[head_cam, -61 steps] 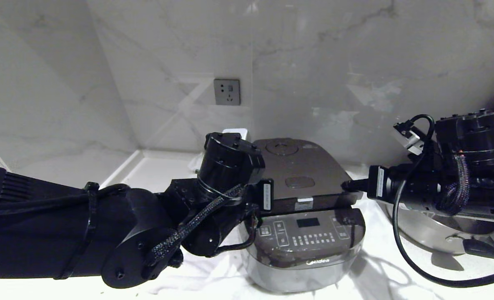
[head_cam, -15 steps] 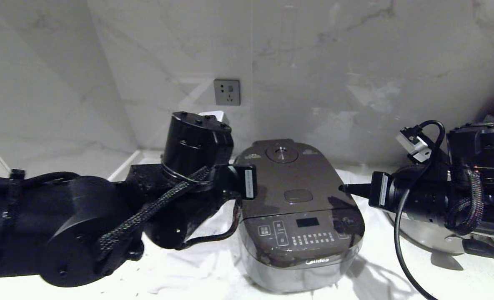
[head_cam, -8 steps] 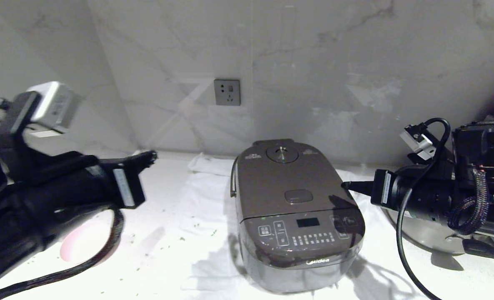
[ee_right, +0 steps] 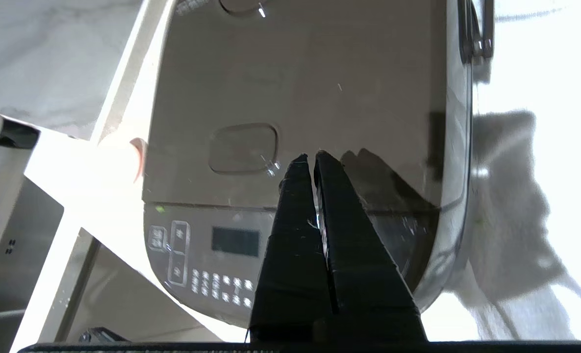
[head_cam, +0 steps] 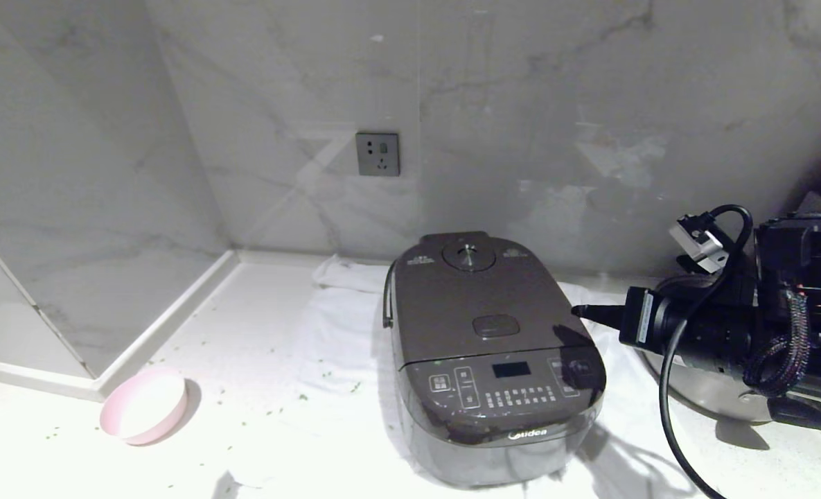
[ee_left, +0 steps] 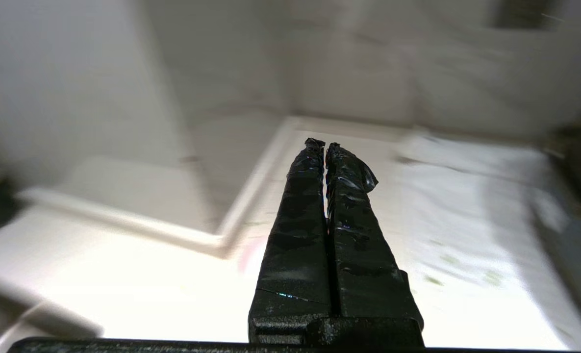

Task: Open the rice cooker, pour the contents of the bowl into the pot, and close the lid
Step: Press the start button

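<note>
The dark rice cooker [head_cam: 507, 416] stands mid-counter on a white cloth, and its lid [head_cam: 479, 305] lies flat and closed, so the pot is hidden. Far to its left, at the counter's front, sits the pink bowl [head_cam: 145, 405]; its white inside looks bare. No contents show in it. My right gripper [head_cam: 576, 310] is shut and level, its tips just off the lid's right edge. In the right wrist view these tips [ee_right: 312, 156] sit near the oval release button [ee_right: 243, 147]. My left gripper [ee_left: 325, 144] is shut on nothing, held above the counter with the bowl [ee_left: 246, 252] below it.
Small green bits [head_cam: 301, 397] lie scattered on the counter and the white cloth [head_cam: 341, 326]. A steel pan [head_cam: 701, 395] sits under my right arm. A wall socket [head_cam: 377, 153] is behind, and a raised ledge [head_cam: 168, 322] borders the counter's left.
The lid, slightly ajar four seconds ago, now lies flat. My left arm has swung away from the cooker to the left and out of the head view, uncovering the bowl. The right gripper barely shifted.
</note>
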